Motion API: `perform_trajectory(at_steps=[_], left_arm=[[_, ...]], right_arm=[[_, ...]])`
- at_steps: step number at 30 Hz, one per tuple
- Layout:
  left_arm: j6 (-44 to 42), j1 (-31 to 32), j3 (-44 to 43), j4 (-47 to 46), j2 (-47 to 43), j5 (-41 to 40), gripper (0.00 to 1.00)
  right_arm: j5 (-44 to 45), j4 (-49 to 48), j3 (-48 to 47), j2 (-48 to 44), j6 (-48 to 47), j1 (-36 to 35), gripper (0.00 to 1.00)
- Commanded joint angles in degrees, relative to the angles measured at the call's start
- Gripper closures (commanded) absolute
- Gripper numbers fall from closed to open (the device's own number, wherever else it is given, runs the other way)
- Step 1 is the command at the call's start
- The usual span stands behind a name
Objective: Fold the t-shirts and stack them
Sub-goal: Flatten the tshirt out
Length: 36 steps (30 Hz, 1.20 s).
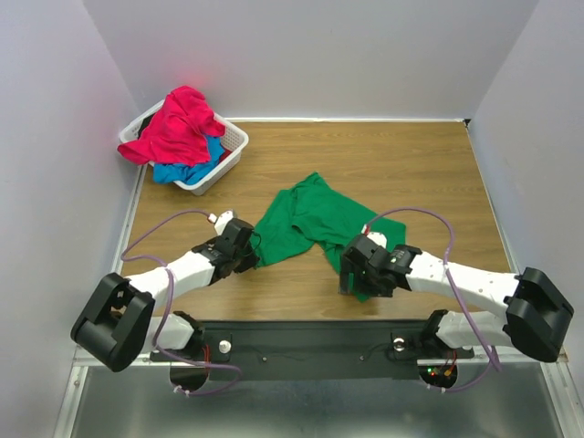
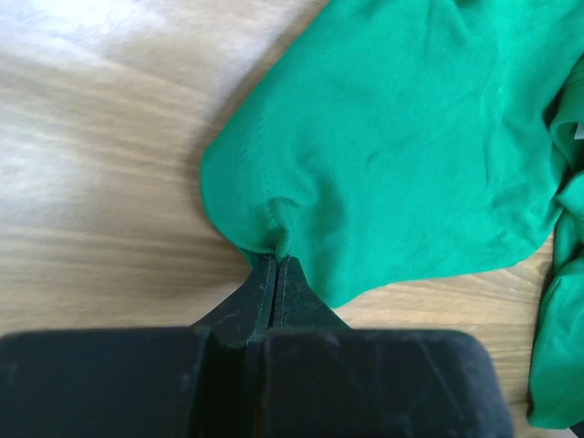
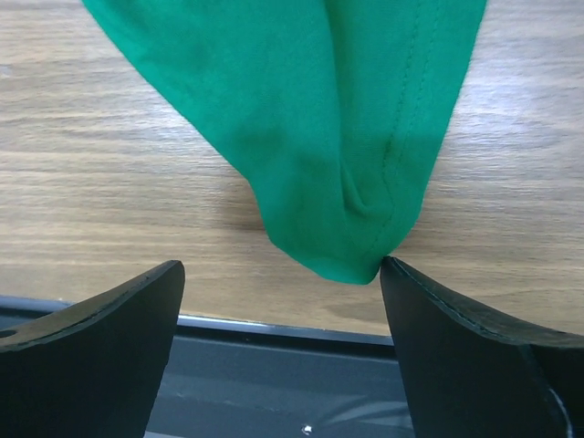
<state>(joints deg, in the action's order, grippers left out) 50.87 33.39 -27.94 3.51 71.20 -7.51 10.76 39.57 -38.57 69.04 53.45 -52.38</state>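
Note:
A bright green t-shirt (image 1: pixel 310 219) lies crumpled on the wooden table (image 1: pixel 383 164). My left gripper (image 1: pixel 250 256) is shut on its left edge; in the left wrist view the fingers (image 2: pixel 274 283) pinch a fold of the green t-shirt (image 2: pixel 401 137). My right gripper (image 1: pixel 358 285) is open over the shirt's near right corner. In the right wrist view that corner of the green t-shirt (image 3: pixel 328 137) lies between the spread fingers (image 3: pixel 456 338) and touches the right one. A pinkish-red t-shirt (image 1: pixel 178 123) and a blue t-shirt (image 1: pixel 187 171) sit piled in the basket.
A white slotted basket (image 1: pixel 230 151) stands at the table's far left corner. White walls enclose the table on three sides. The table's near edge and a dark rail (image 3: pixel 274 365) lie just below the right gripper.

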Motion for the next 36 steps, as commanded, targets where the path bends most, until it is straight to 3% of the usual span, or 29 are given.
perform_trajectory(at_steps=[1, 8, 11, 12, 15, 18, 27, 33, 36], left_arm=[[-1.0, 0.2, 1.8, 1.3, -4.0, -1.3, 1.00], [-1.4, 0.1, 2.0, 1.7, -5.5, -1.6, 1.00], [-1.7, 0.2, 1.5, 2.2, -5.0, -1.7, 1.00], [-1.7, 0.2, 1.3, 2.5, -4.9, -1.7, 1.00], [-1.7, 0.2, 0.9, 3.9, -5.5, -2.1, 1.00], [-1.9, 0.1, -0.7, 5.7, -7.5, -2.6, 1.00], [-6.1, 0.2, -15.6, 11.7, -18.5, -7.9, 1.00], [-10.3, 0.0, -33.7, 17.5, -17.9, -16.3, 1.00], [-11.8, 0.0, -42.3, 19.9, -16.2, -21.1, 1.00]], right_arm=[[0.8, -2.8, 0.3, 2.2, 2.4, -1.1, 0.09], [6.1, -3.9, 2.9, 5.6, 6.8, -1.1, 0.23], [8.5, -3.9, 2.7, 7.1, 9.3, -1.1, 0.45], [8.5, -3.9, 2.6, 7.3, 9.6, -1.1, 0.59], [7.8, -3.8, 2.0, 6.6, 9.4, -1.1, 0.84], [7.5, -2.6, -0.2, 3.0, 7.6, -1.1, 1.00], [25.5, 9.5, -18.1, -8.6, 2.7, 1.3, 1.00], [33.3, 10.5, -34.7, -8.3, -7.1, 15.3, 1.00], [36.7, 10.5, -41.6, -6.9, -11.9, 18.5, 1.00]])
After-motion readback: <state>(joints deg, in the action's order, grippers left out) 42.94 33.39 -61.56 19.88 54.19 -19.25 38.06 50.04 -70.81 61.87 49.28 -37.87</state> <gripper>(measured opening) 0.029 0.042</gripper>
